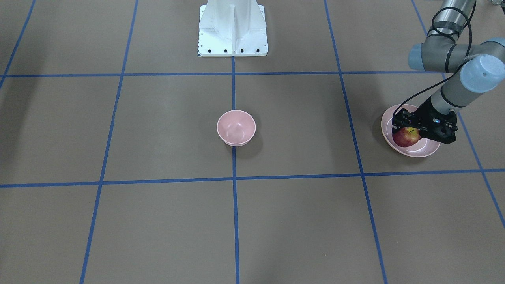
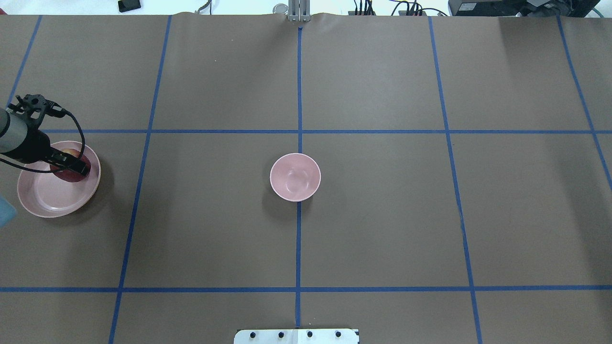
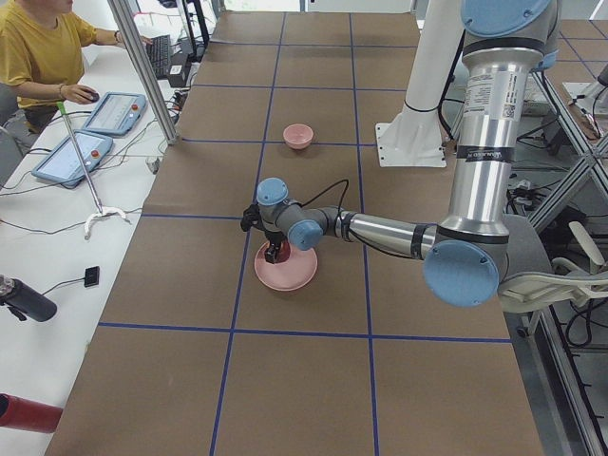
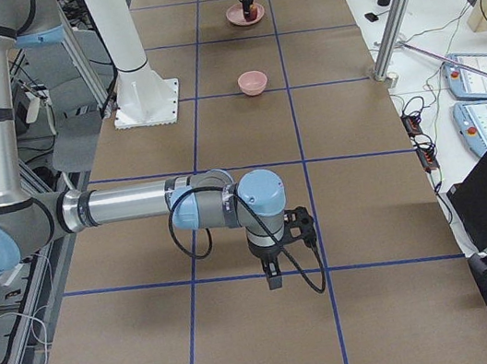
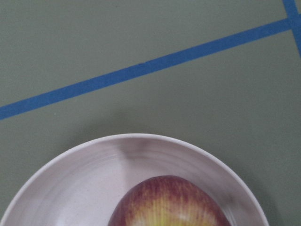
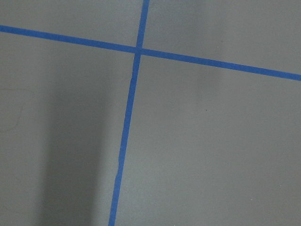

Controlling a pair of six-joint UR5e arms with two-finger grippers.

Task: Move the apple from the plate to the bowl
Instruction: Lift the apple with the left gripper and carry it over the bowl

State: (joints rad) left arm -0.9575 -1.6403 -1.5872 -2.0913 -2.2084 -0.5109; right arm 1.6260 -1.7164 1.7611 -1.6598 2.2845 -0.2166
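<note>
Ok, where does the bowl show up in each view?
Front-facing: bowl at centre, on the middle tape line, below the white base.
Overhead: bowl at centre, same line, base at bottom edge.
Left: bowl upper middle, left of the base.
Right: bowl upper middle, right of the base.
Left wrist: not in it.
Right wrist: not in it.
Shared landmark: the base.

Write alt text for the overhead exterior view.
The left gripper, entering from the left edge, is down at a red apple lying in a pink plate. A smaller pink bowl stands empty at the centre of the brown table gridded with blue tape.
</note>
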